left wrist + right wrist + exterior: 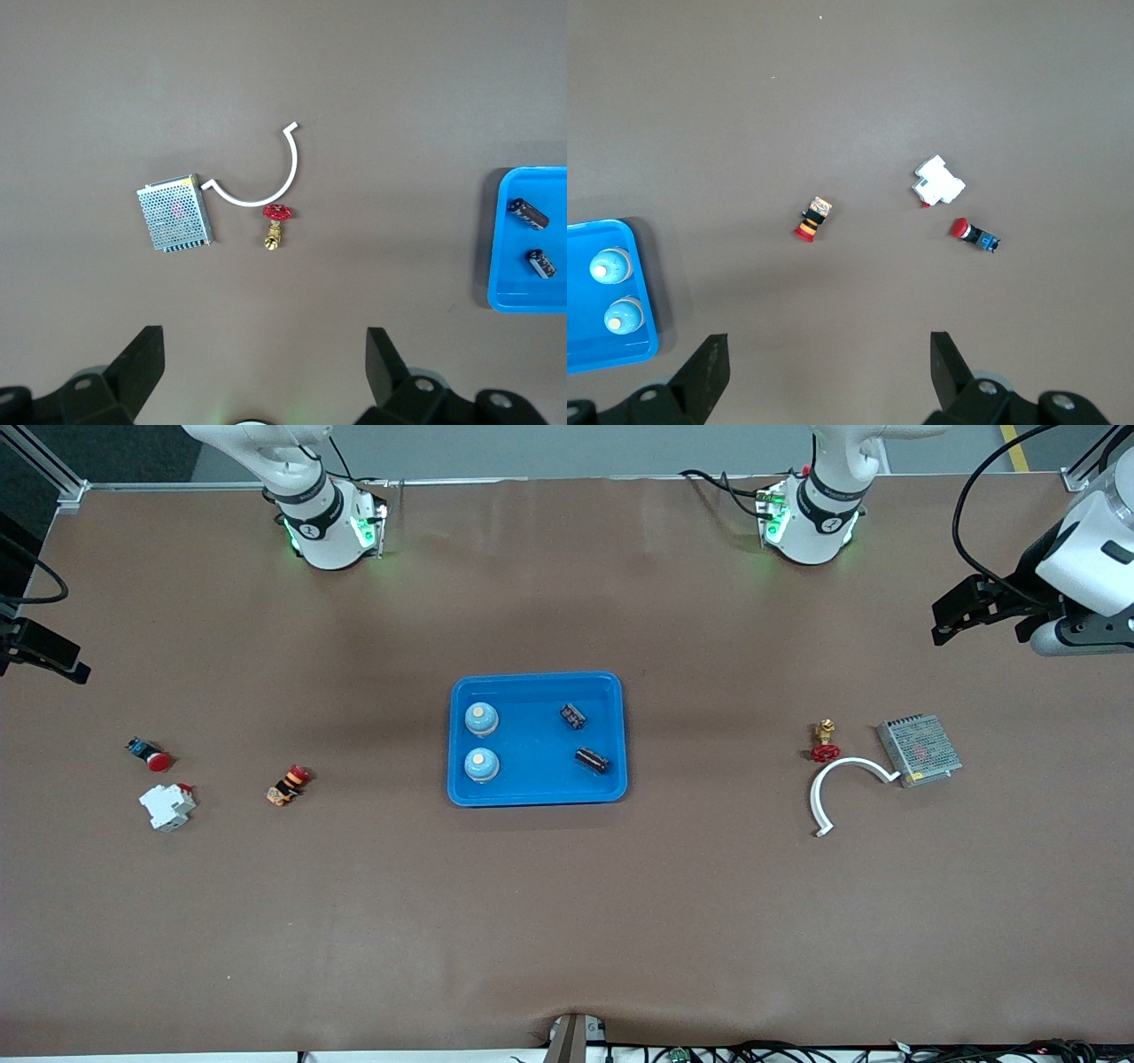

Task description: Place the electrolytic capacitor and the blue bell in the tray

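The bright blue tray (537,679) lies in the middle of the table. Two blue bells (481,719) (481,764) stand in it on the right arm's side. Two dark electrolytic capacitors (573,715) (592,759) lie in it on the left arm's side. My left gripper (941,624) hangs open and empty over the left arm's end of the table; its wrist view shows its fingers (142,354) wide apart, the tray's edge (501,297) and both capacitors (529,212). My right gripper (75,669) hangs open and empty over the right arm's end, seeing the tray (585,359) and bells (609,266).
Toward the left arm's end lie a red-handled brass valve (826,741), a white curved strip (837,788) and a metal mesh box (919,749). Toward the right arm's end lie a red push button (149,755), a white breaker (167,806) and a striped red-capped switch (288,785).
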